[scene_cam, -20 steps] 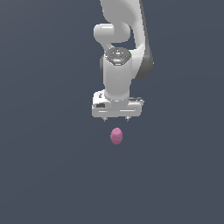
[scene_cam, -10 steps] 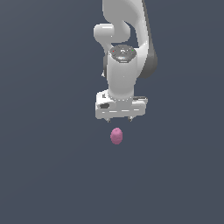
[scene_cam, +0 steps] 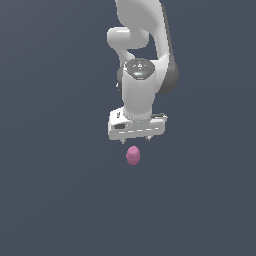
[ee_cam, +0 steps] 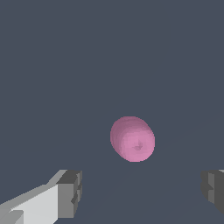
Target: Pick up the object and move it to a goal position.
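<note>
The white arm (scene_cam: 142, 55) is hanging over the grey bench (scene_cam: 50, 190), its hand (scene_cam: 136, 140) spread wide (fingers well apart). The pink egg (scene_cam: 133, 155) is lying just at the hand's six o'clock, untouched.

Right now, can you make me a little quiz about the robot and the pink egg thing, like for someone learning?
1. True or false: the gripper is already squeezing the pink object.
2. In the wrist view, where does the pink object show compared with the two fingers?
A. Pressed against one finger
B. Ahead of the wide gap, touching neither
C. Hidden behind a finger
3. Fill in the blank: in the exterior view, the pink object sits just ____ the gripper.

Key
1. False. The fingers are spread wide and the object is free.
2. B
3. below
</note>
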Motion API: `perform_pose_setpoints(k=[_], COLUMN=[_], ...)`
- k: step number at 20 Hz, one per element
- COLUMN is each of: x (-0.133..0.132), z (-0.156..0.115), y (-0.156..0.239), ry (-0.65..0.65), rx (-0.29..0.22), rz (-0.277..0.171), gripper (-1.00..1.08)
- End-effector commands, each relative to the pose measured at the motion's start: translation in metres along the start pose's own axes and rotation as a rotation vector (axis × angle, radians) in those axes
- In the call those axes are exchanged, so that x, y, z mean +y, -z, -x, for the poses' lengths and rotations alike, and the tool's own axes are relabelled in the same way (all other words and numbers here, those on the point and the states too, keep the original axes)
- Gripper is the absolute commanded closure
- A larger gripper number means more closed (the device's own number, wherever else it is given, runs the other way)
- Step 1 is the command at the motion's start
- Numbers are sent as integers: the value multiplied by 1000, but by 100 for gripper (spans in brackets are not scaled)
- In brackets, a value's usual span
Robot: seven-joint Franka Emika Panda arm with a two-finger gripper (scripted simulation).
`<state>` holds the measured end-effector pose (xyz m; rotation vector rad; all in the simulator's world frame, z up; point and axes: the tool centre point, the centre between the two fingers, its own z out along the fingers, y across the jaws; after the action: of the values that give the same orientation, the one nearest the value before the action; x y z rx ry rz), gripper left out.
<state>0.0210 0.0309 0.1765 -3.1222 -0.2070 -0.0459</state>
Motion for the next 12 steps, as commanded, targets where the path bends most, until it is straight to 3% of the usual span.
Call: perform_pose_setpoints(k=[1,12], x=[2,8], z=[-3,-10], y=[-9,-32], ry=[34,127], rx=[-9,-31], rz=[3,8], gripper=[-92,-92])
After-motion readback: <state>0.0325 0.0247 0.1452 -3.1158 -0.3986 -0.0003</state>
